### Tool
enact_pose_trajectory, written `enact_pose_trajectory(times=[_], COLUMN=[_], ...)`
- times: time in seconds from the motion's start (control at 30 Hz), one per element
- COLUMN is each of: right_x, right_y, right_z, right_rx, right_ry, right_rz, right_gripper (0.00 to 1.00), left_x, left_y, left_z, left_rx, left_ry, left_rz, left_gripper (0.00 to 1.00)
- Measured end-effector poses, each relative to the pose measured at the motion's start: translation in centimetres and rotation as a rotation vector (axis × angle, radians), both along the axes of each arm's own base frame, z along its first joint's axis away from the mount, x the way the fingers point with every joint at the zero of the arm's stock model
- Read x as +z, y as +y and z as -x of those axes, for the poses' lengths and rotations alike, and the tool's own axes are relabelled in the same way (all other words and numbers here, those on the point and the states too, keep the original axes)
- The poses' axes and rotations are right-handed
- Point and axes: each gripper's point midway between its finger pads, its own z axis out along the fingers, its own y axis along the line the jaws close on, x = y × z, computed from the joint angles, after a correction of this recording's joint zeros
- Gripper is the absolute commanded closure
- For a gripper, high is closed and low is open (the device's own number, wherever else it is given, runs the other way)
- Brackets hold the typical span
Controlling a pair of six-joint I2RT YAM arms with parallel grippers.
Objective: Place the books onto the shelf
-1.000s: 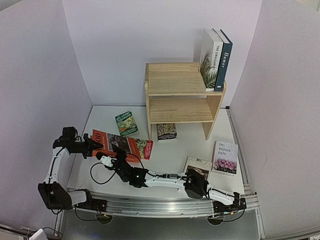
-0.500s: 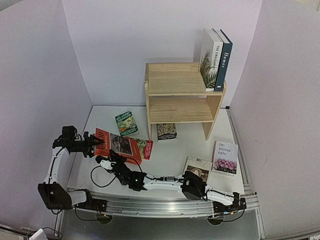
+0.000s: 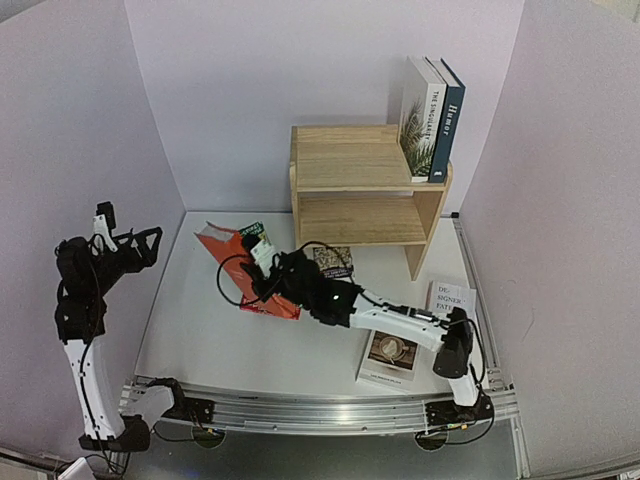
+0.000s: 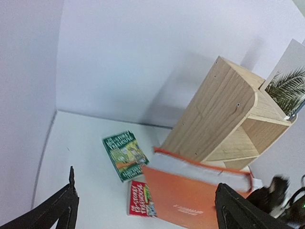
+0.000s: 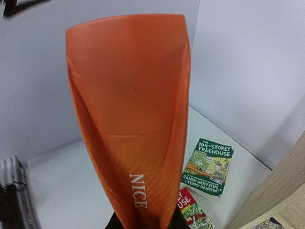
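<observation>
The coffee-cover book (image 3: 392, 358) lies flat on the table (image 3: 190, 340) nearest the arm bases; just beyond it, toward the right edge, the flower-cover book (image 3: 452, 305) also lies flat, its near left corner crossed by the right arm.

We find the right gripper (image 3: 258, 272) stretched across to the left half of the table with its jaws clamped on the lower edge of the orange book (image 5: 128, 119); this book stands on end and tilted, spine toward the wrist camera, with the word "NICE" legible on it; we cannot tell whether its lower corner touches the table.

The left gripper (image 4: 145, 179) is raised over the left edge of the table, well apart from the orange book; its fingers (image 4: 57, 210) are spread wide with nothing between them.

The red paperback (image 4: 142, 198) lies flat, partly covered by the orange book; the green paperback (image 4: 125, 155) lies flat just beyond it.

The dark paperback (image 3: 333, 262) lies flat just in front of the shelf (image 3: 360, 190), at its left side.

The shelf stands against the back wall; at the right end of its top tier the plant-cover book (image 3: 420, 118) and the dark blue "Humor" book (image 3: 447, 120) stand upright, touching, with "Humor" outermost.
</observation>
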Motion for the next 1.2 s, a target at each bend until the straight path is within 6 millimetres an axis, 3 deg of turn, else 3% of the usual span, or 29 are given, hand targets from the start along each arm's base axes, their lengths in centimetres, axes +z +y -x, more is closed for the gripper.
enact_pose_trajectory(times=[0.1, 0.2, 0.4, 0.5, 0.57, 0.7, 0.87, 1.03, 1.2], right_x=[6.4, 13.5, 26.3, 30.9, 33.2, 34.5, 31.0, 27.5, 27.4], right_y=[-3.2, -6.2, -11.6, -15.4, -18.8, -25.4, -31.5, -33.6, -34.7], right_z=[-0.7, -0.5, 2.9, 3.3, 2.2, -3.3, -11.9, -16.8, -17.8], right_rx=[0.030, 0.052, 0.072, -0.011, -0.119, -0.387, -0.642, -0.735, -0.760], right_ry=[0.054, 0.032, -0.173, -0.323, -0.426, -0.561, -0.555, -0.506, -0.496], right_rz=[-0.148, -0.273, -0.448, -0.473, -0.462, -0.384, -0.252, -0.203, -0.245], right_gripper=[0.99, 0.98, 0.98, 0.98, 0.98, 0.98, 0.99, 0.98, 0.98], left_x=[1.7, 1.9, -1.8, -2.9, -3.4, -4.2, -4.6, -4.6, -4.6], left_y=[0.6, 0.6, 0.9, 0.8, 0.7, 0.5, 0.3, 0.1, 0.1], left_z=[2.4, 3.3, 1.5, 1.1, 0.9, 0.9, 1.1, 1.3, 1.5], left_rx=[0.051, 0.058, 0.052, 0.045, 0.035, 0.024, 0.012, 0.007, 0.005], left_ry=[-0.120, -0.166, -0.076, -0.048, -0.035, -0.020, -0.015, -0.020, -0.021], left_rz=[-0.056, -0.080, -0.078, -0.073, -0.069, -0.064, -0.059, -0.059, -0.059], left_gripper=[0.00, 0.00, 0.00, 0.00, 0.00, 0.00, 0.00, 0.00, 0.00])
